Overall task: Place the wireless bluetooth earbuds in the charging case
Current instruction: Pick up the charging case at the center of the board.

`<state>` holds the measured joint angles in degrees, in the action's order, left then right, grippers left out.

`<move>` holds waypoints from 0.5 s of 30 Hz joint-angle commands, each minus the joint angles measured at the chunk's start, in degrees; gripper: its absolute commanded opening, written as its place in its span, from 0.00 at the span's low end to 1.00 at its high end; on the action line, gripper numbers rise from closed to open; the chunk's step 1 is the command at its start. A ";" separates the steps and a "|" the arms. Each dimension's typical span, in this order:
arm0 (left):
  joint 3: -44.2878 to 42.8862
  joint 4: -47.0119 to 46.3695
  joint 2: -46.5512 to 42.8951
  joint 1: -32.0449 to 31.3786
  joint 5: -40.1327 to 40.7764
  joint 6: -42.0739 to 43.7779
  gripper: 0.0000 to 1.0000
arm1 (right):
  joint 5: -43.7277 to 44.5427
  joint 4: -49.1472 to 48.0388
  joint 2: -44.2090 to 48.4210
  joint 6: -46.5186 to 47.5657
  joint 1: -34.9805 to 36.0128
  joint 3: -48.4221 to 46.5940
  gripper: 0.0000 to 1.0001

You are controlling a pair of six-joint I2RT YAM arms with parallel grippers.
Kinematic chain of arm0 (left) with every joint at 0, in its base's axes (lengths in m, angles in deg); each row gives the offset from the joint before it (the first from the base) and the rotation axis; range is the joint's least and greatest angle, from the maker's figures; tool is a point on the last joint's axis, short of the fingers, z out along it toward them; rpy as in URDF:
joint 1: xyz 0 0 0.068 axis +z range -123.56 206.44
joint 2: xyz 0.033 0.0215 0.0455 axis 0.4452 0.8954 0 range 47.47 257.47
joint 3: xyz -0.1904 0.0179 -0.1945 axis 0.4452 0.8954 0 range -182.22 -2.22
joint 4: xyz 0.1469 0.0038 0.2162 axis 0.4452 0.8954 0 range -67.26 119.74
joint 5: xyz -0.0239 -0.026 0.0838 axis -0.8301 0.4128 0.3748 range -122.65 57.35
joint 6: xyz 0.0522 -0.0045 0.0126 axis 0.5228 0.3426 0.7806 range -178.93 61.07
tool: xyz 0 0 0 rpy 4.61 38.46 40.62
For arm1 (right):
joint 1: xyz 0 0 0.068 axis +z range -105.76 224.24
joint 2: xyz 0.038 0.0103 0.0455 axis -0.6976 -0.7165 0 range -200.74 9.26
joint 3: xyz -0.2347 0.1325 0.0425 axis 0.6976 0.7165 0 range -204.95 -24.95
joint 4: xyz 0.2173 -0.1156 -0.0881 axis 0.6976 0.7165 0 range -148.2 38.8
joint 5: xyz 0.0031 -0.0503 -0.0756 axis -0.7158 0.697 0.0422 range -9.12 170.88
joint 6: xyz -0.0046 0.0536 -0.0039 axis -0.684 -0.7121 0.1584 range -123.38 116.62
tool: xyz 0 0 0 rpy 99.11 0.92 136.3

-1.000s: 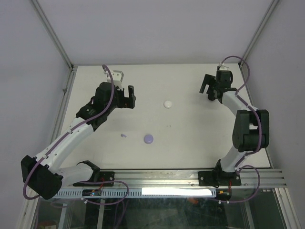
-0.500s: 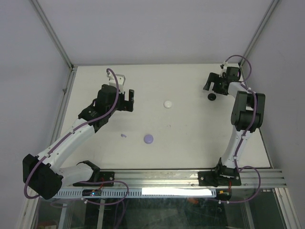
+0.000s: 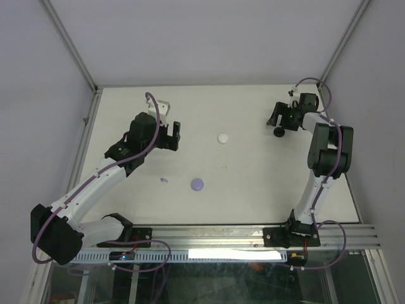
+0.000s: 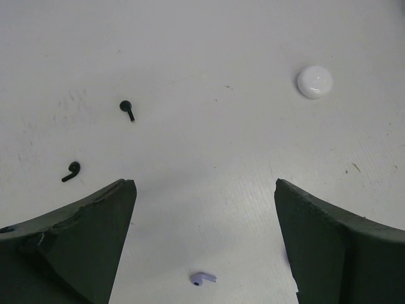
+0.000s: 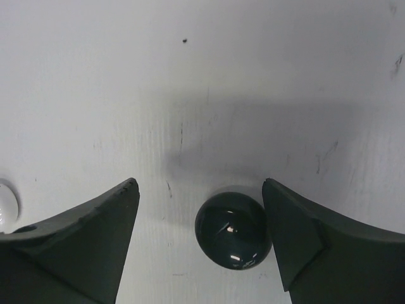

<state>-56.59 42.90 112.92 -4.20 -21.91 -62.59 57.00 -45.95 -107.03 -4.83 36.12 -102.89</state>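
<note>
Lying flat beneath left tool [image 4: 204, 183], lavender earbud [image 4: 202, 277], long axis seemingly crosswise.

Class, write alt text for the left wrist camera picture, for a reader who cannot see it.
The left gripper shows two fingers wide apart at the bottom over a white table, with a lavender earbud low between them. Two black earbuds lie apart at the left, and a round white case sits at the upper right.
</note>
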 commanded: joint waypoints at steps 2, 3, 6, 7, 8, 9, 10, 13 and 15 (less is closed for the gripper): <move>-0.10 -2.64 -1.38 0.51 -2.02 1.29 0.93 | 1.02 3.29 4.93 -0.44 0.12 3.48 0.81; -0.12 -2.71 -1.40 0.51 -2.07 1.35 0.93 | 1.22 3.30 5.53 -0.48 0.14 4.09 0.81; -0.07 -2.68 -1.26 0.49 -2.44 1.35 0.92 | 2.21 3.34 6.98 -0.20 0.76 5.73 0.79; -0.07 -2.67 -1.17 0.49 -2.60 1.37 0.91 | 2.70 3.39 7.37 -0.02 1.10 6.15 0.78; -0.16 -2.61 -1.12 0.49 -2.85 1.38 0.90 | 3.33 3.39 7.72 0.23 1.54 6.47 0.78; -0.13 -2.67 -1.19 0.53 -2.92 1.38 0.89 | 4.49 3.39 7.93 0.44 2.02 6.78 0.78; -0.11 -2.67 -1.17 0.50 -3.06 1.33 0.88 | 6.16 3.39 8.14 0.60 2.51 6.96 0.77; -0.11 -2.66 -1.12 0.54 -2.75 1.31 0.87 | 10.77 3.39 8.68 0.76 3.88 7.58 0.75; -0.05 -2.67 -1.08 0.49 -2.75 1.32 0.87 | 13.98 3.48 8.98 0.75 4.75 7.91 0.73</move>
<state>-56.59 42.86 112.92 -4.20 -23.94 -62.44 63.91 -43.70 -100.98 -4.70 39.16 -95.96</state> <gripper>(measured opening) 0.877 0.747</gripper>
